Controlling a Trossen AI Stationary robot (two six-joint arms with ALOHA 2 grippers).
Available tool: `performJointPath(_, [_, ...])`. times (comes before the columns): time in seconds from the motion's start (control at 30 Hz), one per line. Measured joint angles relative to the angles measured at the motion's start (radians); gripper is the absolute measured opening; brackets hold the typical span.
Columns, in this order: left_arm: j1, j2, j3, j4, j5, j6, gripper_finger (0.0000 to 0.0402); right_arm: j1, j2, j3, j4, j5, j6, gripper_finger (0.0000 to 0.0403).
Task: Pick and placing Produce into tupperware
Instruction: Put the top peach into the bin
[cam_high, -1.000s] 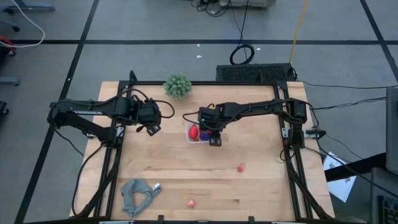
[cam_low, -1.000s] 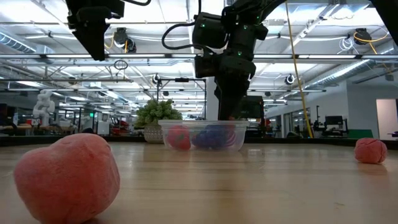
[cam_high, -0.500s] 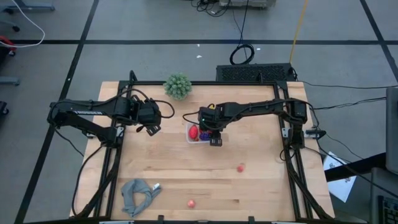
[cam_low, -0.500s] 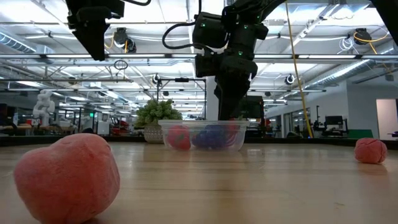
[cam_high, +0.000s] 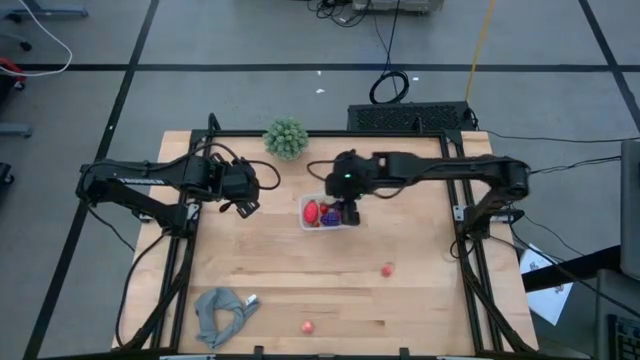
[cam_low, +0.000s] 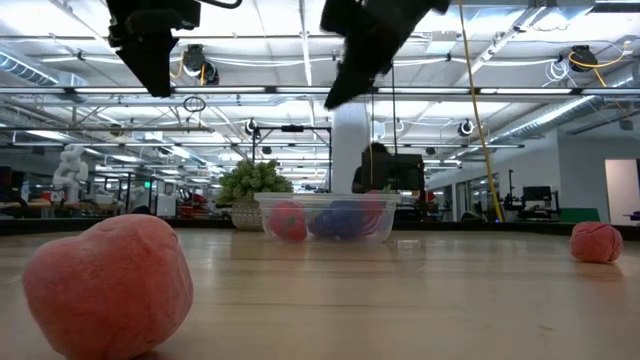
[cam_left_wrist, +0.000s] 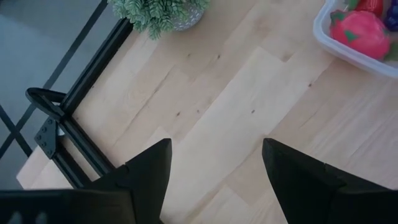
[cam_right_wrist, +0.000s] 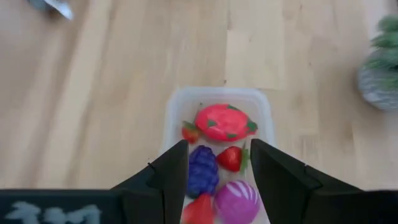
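Note:
The clear tupperware (cam_high: 304, 222) stands mid-table. In the right wrist view the tupperware (cam_right_wrist: 217, 92) holds produce: a red tomato-like piece (cam_right_wrist: 225, 122), a dark purple grape cluster (cam_right_wrist: 201, 169), small red strawberries (cam_right_wrist: 230, 158) and a magenta ball (cam_right_wrist: 237, 200). Two loose pink-red pieces lie on the wood (cam_high: 386, 269) (cam_high: 307, 327). My right gripper (cam_high: 350, 211) (cam_right_wrist: 214, 180) hangs open above the container's right part, high over it in the low view (cam_low: 338, 92). My left gripper (cam_high: 245, 205) (cam_left_wrist: 214, 168) waits open above bare wood, left of the container.
A green bushy ball (cam_high: 286, 137) sits near the far edge. A grey cloth (cam_high: 222, 312) lies at the near left corner. In the low view one loose pink piece (cam_low: 105, 285) is close to the camera, the other (cam_low: 596, 242) far right. Black frame rails run along the table's sides.
My right gripper has risen straight up out of the tupperware, from down at its rim to well above it, and its arm has drawn back toward the far edge. The container and its produce have stayed in place.

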Motion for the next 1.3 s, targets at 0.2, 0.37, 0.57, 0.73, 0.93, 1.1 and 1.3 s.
performJointPath(0.2, [-0.056,0.000,0.000,0.051,0.039,-0.004,0.0257,0.080,-0.194,0.000,-0.172,-0.008,0.122,0.0162])
performJointPath(0.37, [-0.132,0.000,0.000,0.151,0.069,0.001,0.0257,0.187,-0.321,-0.008,-0.331,-0.008,0.322,0.0162])
performJointPath(0.57, [-0.206,0.000,0.000,0.189,0.071,-0.043,0.0257,0.360,-0.409,-0.141,-0.333,-0.009,0.562,0.0162])
performJointPath(0.73, [-0.249,0.000,0.000,0.186,0.071,-0.104,0.0257,0.489,-0.419,-0.319,-0.223,-0.009,0.638,0.0162])
performJointPath(0.93, [-0.274,0.000,0.000,0.185,0.070,-0.150,0.0257,0.550,-0.419,-0.545,-0.012,-0.040,0.717,0.0162])
performJointPath(1.1, [-0.277,0.000,0.000,0.185,0.070,-0.175,0.0257,0.529,-0.420,-0.661,0.033,-0.065,0.784,0.0162])
performJointPath(1.3, [-0.277,0.000,0.000,0.185,0.070,-0.183,0.0257,0.488,-0.419,-0.736,0.109,-0.065,0.788,0.0162])
